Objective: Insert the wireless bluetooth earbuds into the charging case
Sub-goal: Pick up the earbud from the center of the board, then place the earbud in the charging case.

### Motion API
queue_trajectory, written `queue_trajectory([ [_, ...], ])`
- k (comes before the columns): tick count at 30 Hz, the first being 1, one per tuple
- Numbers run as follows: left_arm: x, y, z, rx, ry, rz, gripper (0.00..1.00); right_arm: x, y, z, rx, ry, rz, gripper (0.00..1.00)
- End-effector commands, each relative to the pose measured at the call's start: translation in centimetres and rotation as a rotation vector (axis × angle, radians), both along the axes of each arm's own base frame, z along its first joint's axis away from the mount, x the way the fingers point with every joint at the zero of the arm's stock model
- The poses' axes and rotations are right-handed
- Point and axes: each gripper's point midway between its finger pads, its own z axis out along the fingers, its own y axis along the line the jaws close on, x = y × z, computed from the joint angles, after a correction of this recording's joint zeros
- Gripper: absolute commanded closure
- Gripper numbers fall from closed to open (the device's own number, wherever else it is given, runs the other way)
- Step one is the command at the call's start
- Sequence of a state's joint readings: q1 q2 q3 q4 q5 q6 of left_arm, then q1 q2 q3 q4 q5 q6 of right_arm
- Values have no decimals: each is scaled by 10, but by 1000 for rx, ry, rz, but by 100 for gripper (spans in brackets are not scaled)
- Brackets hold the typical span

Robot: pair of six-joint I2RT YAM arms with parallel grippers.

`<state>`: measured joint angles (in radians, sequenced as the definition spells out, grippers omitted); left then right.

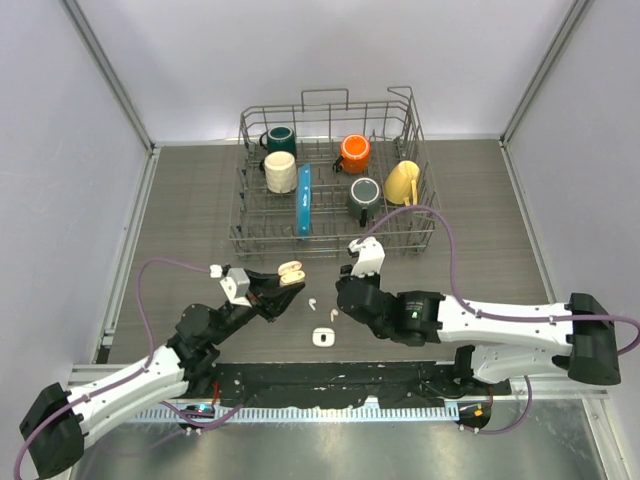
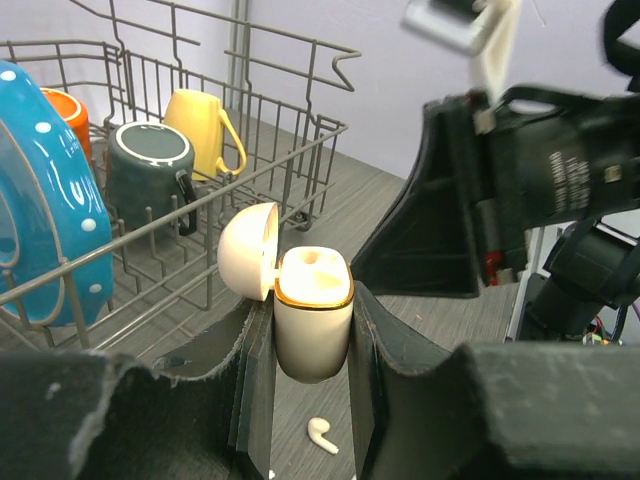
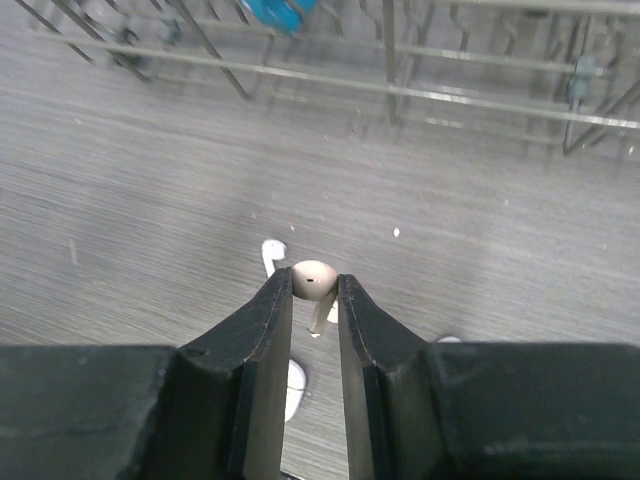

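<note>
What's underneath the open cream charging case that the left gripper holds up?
A small white stemmed earbud lies on the grey table below the open cream charging case; black fingers of the left gripper hide the rest.

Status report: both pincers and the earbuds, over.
Left pincer shut on open charging case. Right pincer shut on beige earbud. Two earbuds loose on table. No obstacle seen.

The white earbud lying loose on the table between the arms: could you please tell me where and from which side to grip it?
Probably from straight above, closing across the rounded head of the white earbud. It lies flat on the table with its thin stem along the surface, so the head is the thickest part to pinch.
</note>
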<state>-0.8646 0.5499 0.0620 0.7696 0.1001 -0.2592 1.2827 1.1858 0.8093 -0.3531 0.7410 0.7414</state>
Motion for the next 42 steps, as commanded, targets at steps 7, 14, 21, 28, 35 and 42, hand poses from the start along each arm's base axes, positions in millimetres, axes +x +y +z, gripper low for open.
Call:
queue_trajectory([
  [7, 2, -1, 42, -97, -52, 3, 100, 0, 9, 109, 192, -297, -45, 89],
  [14, 1, -4, 43, -96, -45, -11, 100, -5, 11, 146, 323, -363, -29, 91],
  [21, -2, -12, 45, -73, -75, -49, 100, -13, 31, 165, 403, -405, 65, 97],
  [28, -10, -18, 55, -75, -129, -99, 100, -22, 56, 164, 468, -385, 143, 99],
  [35, -12, -16, 65, -89, -157, -103, 100, -25, 60, 159, 471, -377, 170, 99],
  [42, -14, -18, 70, -96, -165, -117, 100, -25, 64, 148, 439, -370, 183, 99],
])
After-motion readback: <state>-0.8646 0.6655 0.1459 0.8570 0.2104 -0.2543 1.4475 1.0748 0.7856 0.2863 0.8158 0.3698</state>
